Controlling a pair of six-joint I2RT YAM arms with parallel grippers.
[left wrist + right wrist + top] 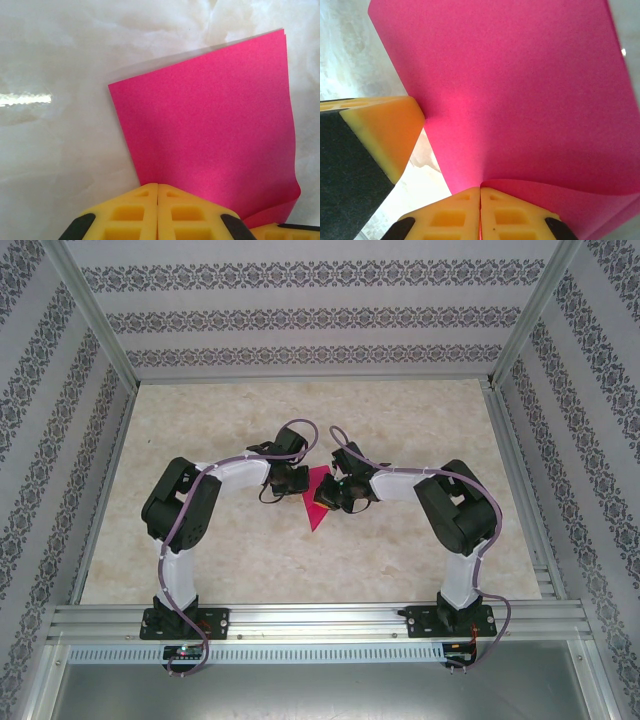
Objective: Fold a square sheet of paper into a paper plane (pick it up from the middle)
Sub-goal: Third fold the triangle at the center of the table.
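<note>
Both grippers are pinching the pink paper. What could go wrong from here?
Tearing: the left gripper and right gripper both clamp the thin paper close together, so pulling apart could rip it.
Crooked crease: the paper bows beside the right gripper, so a fold might land off-line.
Collision: the left gripper's finger sits right beside the right gripper.

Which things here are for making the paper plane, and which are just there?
For the job:
pink paper
left gripper, shut on the paper
right gripper, shut on the paper

Just there:
marble-look table
patterned walls
metal rail
</note>
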